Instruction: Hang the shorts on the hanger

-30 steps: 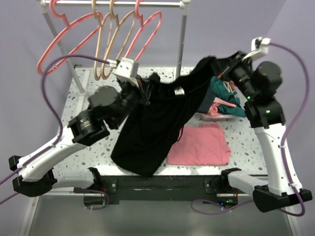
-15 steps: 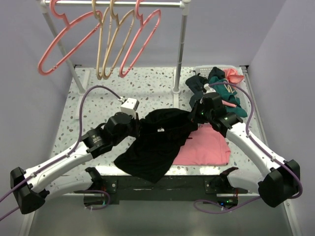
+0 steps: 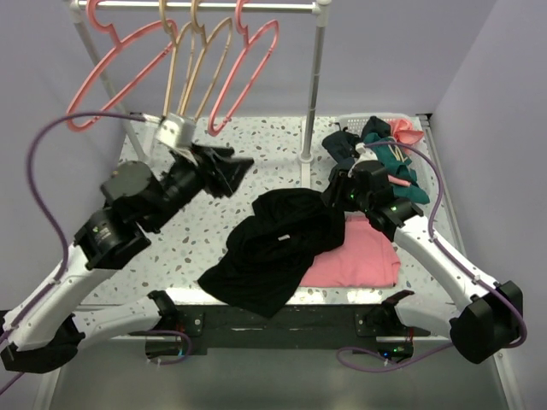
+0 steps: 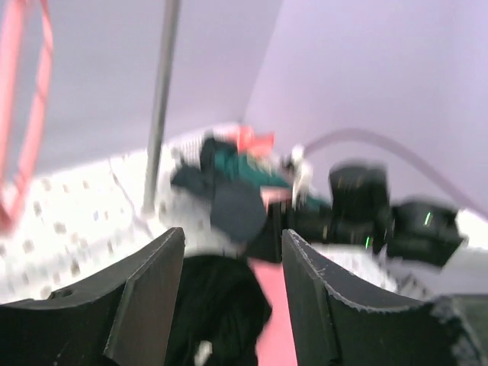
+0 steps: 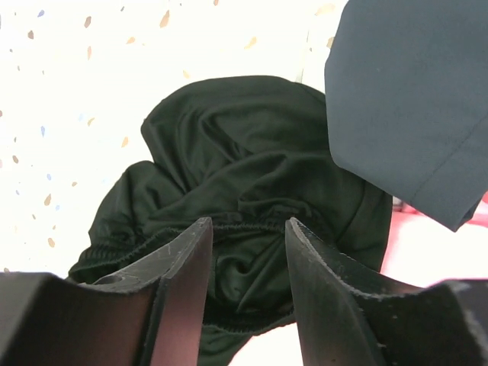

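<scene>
Fingers on both arms stand parted and empty: left fingers (image 3: 227, 173) high over the desk's (image 3: 162, 256) left side (its own camera is blurred), right fingers (image 3: 333, 198) low over the shorts (image 3: 272, 249), heaped by the front edge, hiding the pink cloth's (image 3: 363, 256) left edge; contact there unclear.

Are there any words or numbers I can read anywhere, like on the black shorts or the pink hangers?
None can be read.
The limp black fabric shorts show no print.
The thin pink plastic hangers are plain.
The left wrist view is too blurred to tell.
</scene>
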`<state>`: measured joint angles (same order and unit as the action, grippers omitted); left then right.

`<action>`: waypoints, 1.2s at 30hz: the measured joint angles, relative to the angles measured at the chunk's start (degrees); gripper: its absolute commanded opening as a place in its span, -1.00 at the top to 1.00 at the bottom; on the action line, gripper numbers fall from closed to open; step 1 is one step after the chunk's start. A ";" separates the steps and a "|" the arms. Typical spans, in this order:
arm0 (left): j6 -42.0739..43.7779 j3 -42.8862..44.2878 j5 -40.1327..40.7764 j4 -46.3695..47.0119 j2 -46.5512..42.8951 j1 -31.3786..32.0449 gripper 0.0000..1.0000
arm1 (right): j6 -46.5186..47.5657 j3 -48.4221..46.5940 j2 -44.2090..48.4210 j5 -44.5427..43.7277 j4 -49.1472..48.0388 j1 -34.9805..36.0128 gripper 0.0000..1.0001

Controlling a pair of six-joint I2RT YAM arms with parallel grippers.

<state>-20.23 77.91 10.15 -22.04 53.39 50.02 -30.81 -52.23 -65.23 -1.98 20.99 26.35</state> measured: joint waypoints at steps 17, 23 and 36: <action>10.88 43.71 6.47 -4.04 36.24 -13.86 -0.13 | 1.51 -0.28 -4.59 2.05 -2.29 1.05 -0.04; 12.87 50.36 5.75 -11.02 43.69 -16.83 -0.08 | 1.77 -0.28 -4.61 2.99 -2.40 1.40 -0.04; 15.08 45.77 7.56 -13.97 43.78 -18.21 0.08 | 1.75 -0.26 -6.03 3.26 -3.02 1.64 -0.04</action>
<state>-5.15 123.68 17.72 -36.01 97.17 31.81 -29.06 -52.49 -71.26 1.28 17.98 27.99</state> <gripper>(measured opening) 0.495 0.521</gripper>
